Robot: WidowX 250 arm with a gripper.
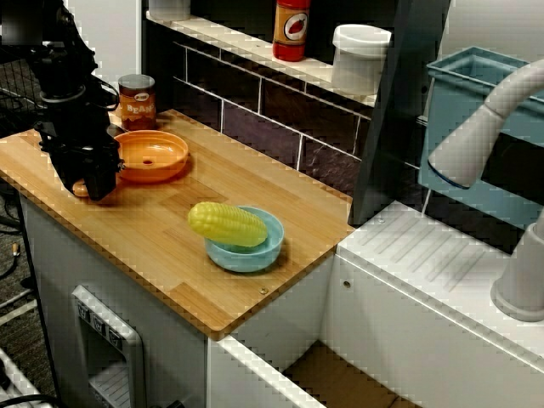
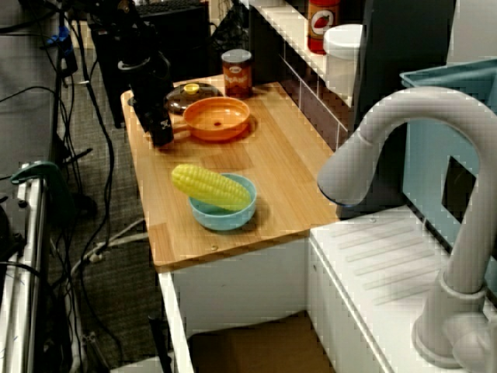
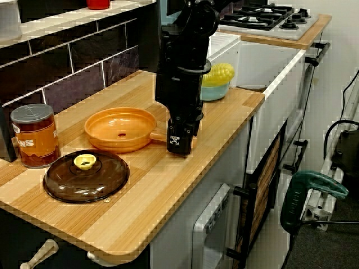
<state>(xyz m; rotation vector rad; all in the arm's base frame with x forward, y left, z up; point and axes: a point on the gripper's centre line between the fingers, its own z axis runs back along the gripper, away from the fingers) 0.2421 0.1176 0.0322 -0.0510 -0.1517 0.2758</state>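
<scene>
My black gripper point(image 3: 180, 144) points straight down at the left end of the wooden counter point(image 1: 170, 246). It is shut on the handle of an orange pan point(image 3: 120, 129); the handle's tip shows on either side of the fingers. The same gripper point(image 1: 93, 183) and pan point(image 1: 151, 155) appear in the front view, with the pan resting flat on the wood. In the view from the sink side, the gripper point(image 2: 161, 136) stands left of the pan point(image 2: 216, 118). A brown lid point(image 3: 87, 175) with a yellow knob lies just beside the pan.
A tin can point(image 1: 136, 100) stands behind the pan. A yellow corn cob point(image 1: 227, 223) lies in a blue bowl point(image 1: 255, 255) near the counter's right edge. A red bottle point(image 1: 291, 30) and white tub point(image 1: 359, 55) sit on the shelf; a grey faucet point(image 1: 484, 127) rises at right.
</scene>
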